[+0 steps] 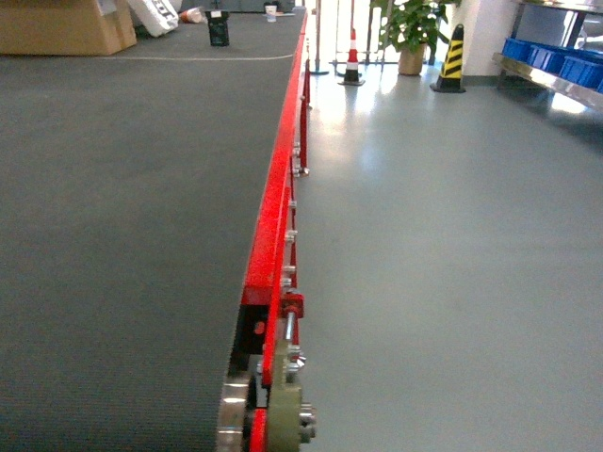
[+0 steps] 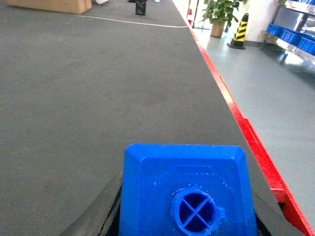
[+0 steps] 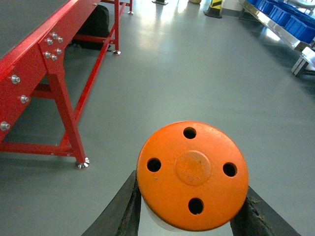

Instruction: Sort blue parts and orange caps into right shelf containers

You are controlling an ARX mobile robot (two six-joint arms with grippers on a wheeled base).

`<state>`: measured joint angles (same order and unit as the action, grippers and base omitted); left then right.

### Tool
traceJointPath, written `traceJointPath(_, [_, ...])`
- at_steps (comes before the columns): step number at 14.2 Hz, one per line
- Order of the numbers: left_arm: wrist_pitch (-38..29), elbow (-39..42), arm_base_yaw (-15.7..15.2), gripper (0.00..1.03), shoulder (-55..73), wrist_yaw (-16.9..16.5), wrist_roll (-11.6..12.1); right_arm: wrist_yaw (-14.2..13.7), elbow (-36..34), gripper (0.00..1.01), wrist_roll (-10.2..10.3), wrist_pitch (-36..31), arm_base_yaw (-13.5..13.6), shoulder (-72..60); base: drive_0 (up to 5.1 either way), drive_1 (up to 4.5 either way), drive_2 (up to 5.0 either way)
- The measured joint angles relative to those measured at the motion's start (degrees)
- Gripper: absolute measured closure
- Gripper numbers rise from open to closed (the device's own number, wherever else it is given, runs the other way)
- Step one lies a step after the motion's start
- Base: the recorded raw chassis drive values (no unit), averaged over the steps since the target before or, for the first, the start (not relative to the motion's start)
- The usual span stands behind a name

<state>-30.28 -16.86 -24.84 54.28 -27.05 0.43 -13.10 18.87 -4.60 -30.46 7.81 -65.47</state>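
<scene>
A: We find the left gripper [image 2: 187,223] clamped on a blue part [image 2: 189,191] above the belt [image 2: 98,98].
B: Right gripper [image 3: 189,216] clamped on an orange cap [image 3: 192,174] over the floor [image 3: 197,73]. Crates [image 1: 556,58] sit on the far shelf [image 1: 546,80].

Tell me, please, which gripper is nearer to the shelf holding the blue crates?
Right, as far as I can judge. The right gripper, holding the orange cap, hangs over the open floor facing the shelf. The left gripper, holding the blue part, is over the conveyor belt, beyond the red rail.

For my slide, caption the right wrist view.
Right gripper holding an orange cap above grey floor, beside the red conveyor frame.
</scene>
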Motion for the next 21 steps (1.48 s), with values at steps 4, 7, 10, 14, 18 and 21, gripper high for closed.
traceJointPath(4, [0.0,0.0,0.0,0.58,0.0,0.0,0.0,0.0,0.0,0.60,0.0,0.0,0.0,0.0,0.0,0.00,0.0])
traceJointPath(7, [0.0,0.0,0.0,0.58,0.0,0.0,0.0,0.0,0.0,0.60,0.0,0.0,0.0,0.0,0.0,0.00,0.0])
traceJointPath(10, [-0.2,0.0,0.0,0.58,0.0,0.0,0.0,0.0,0.0,0.60,0.0,0.0,0.0,0.0,1.7,-0.81,-0.8])
traceJointPath(14, [0.0,0.0,0.0,0.58,0.0,0.0,0.0,0.0,0.0,0.60,0.0,0.0,0.0,0.0,5.0,-2.42,-2.4])
traceJointPath(18, [0.0,0.0,0.0,0.58,0.0,0.0,0.0,0.0,0.0,0.60,0.0,0.0,0.0,0.0,5.1,-2.31,-2.3])
traceJointPath(21, [0.0,0.0,0.0,0.58,0.0,0.0,0.0,-0.1,0.0,0.60,0.0,-0.2,0.0,0.0,5.1,-2.34,-2.3])
